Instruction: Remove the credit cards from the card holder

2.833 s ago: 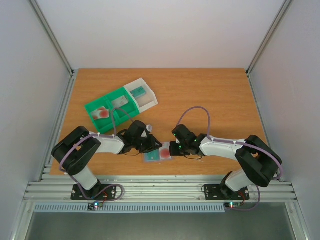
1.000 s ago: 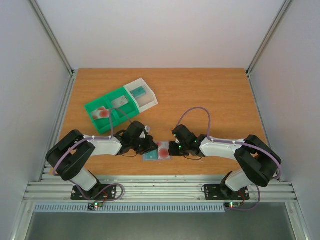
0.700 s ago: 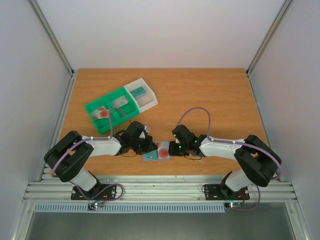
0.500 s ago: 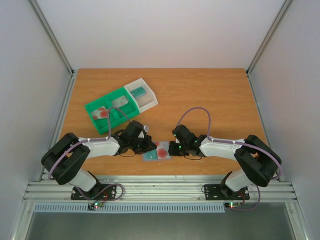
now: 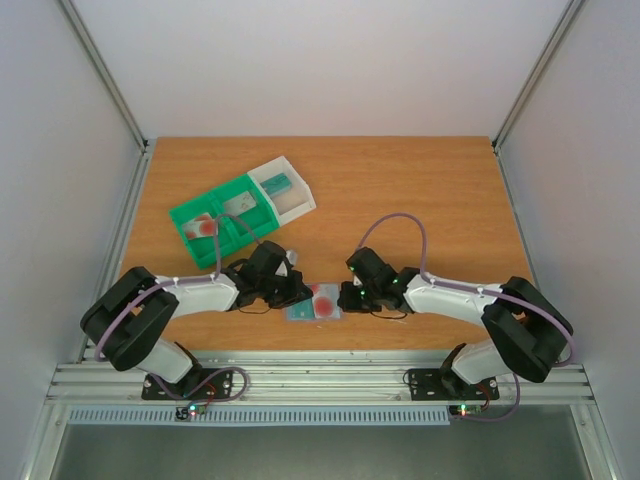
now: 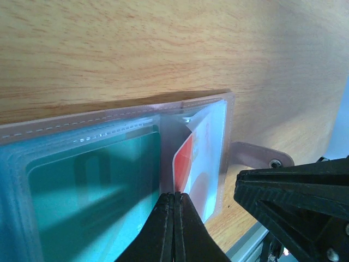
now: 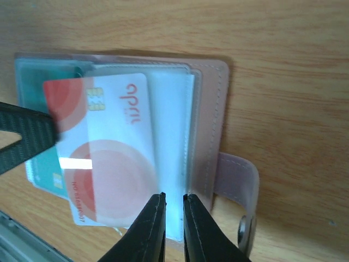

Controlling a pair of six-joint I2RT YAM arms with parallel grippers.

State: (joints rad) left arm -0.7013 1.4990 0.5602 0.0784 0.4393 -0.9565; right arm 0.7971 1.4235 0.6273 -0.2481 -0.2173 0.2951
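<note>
Barely parted, the right hand [image 7: 174, 197] sits at the card holder [image 7: 210, 109].

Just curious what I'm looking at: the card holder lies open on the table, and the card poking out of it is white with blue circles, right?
Not quite: the card has red circles, not blue, as the right wrist view shows. The card holder does lie open on the table.

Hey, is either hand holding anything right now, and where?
Left hand, shut, tips at the card holder's middle fold; a pinch can't be confirmed. Right hand, barely parted beside the red-spotted card, holds nothing clearly.
</note>
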